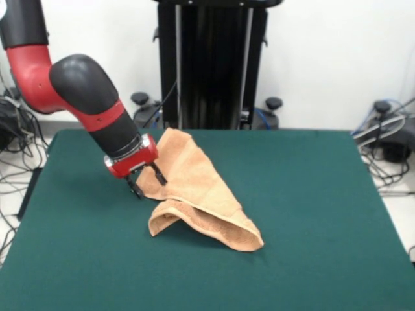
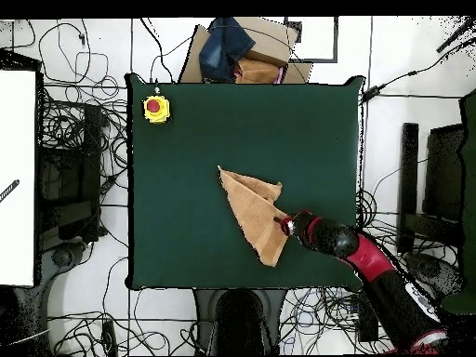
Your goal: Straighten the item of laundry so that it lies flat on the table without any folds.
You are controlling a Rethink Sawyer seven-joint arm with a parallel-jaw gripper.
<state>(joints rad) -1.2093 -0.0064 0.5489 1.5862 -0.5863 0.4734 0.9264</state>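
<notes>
The peach-orange towel (image 1: pixel 194 191) lies folded over itself on the green table (image 1: pixel 311 214), left of the middle, with a raised fold at its near edge. In the overhead view the towel (image 2: pixel 256 209) is a long triangle on the table (image 2: pixel 186 149). My gripper (image 1: pixel 146 181) hangs at the towel's left edge in the front view, its two dark fingers apart, low over the cloth edge. I cannot tell if a finger touches the cloth. In the overhead view the gripper (image 2: pixel 285 224) is at the towel's right edge.
A yellow box with a red button (image 2: pixel 156 108) sits on the table's corner in the overhead view. The black pedestal (image 1: pixel 211 65) stands behind the table's far edge. Cables lie on the floor around the table. A cardboard box with cloth (image 2: pixel 244 51) stands beyond the table.
</notes>
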